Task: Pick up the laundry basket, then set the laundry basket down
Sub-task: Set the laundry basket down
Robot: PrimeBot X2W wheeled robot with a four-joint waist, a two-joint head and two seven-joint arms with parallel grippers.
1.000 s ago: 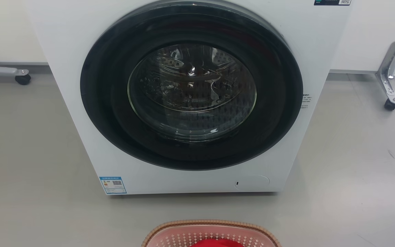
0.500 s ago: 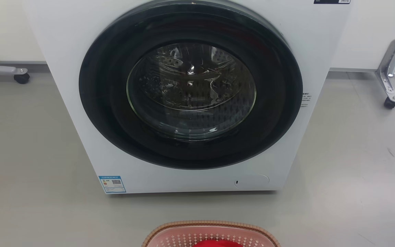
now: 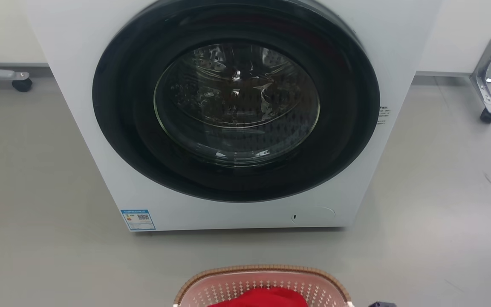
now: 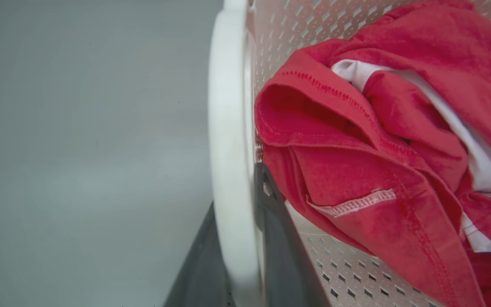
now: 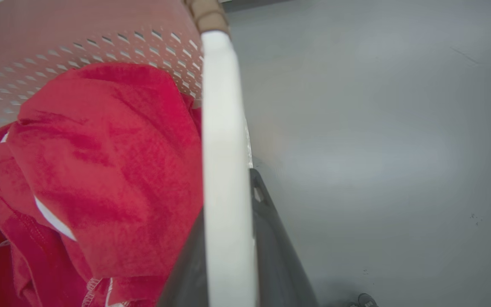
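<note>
The laundry basket (image 3: 262, 269), pale pink and perforated with a brown woven-look rim, sits at the bottom middle of the head view, in front of the washer. A red garment (image 3: 262, 297) with white trim lies in it. In the left wrist view my left gripper (image 4: 237, 192) is shut on one white loop handle (image 4: 226, 106), a dark finger on each side, beside the basket wall (image 4: 296, 25). In the right wrist view my right gripper (image 5: 227, 194) is shut on the other white handle (image 5: 224, 106). Whether the basket rests on the floor I cannot tell.
A white front-loading washer (image 3: 237, 106) with its round dark door shut stands just beyond the basket. Wheeled frame legs stand at the far left (image 3: 22, 84) and far right (image 3: 488, 115). Grey floor (image 3: 441, 213) lies on both sides.
The whole head picture has slid upward, so the camera has moved. More of the basket and the red garment shows at the bottom edge, and a dark part shows at the lower right.
</note>
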